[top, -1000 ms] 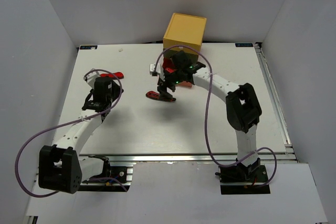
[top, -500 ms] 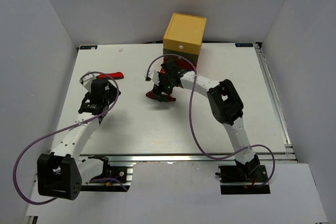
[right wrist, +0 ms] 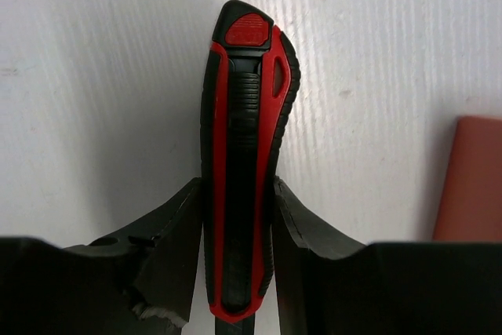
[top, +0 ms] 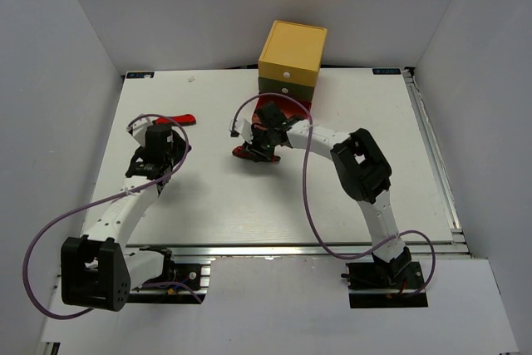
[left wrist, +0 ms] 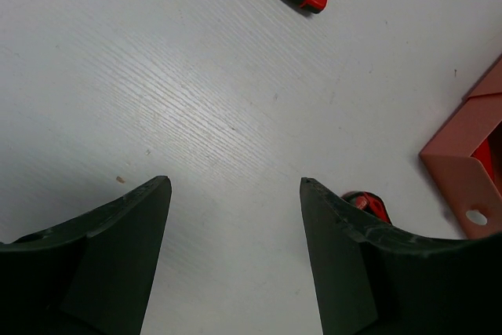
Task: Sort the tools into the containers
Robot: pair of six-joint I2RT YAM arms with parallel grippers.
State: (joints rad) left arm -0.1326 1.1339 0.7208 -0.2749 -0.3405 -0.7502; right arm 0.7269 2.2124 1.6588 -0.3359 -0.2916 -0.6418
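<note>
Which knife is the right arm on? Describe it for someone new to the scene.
Start at the yellow-topped drawer stack at the far edge of the table. Just in front of it, slightly left, lies a red-and-black knife between the right gripper's fingers. The other knife, further left, lies untouched.

Bench [top: 416,155] right of the drawer stack [top: 291,56] was left free; before it, passage was blocked by the orange-red drawer [top: 288,111] and the right tool [top: 263,141] gripping a knife [right wrist: 239,194].

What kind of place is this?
Likely a lab robot test cell: a white tabletop boxed in by plain white panel walls, two white robot arms bolted to an aluminium rail at its near edge.
</note>
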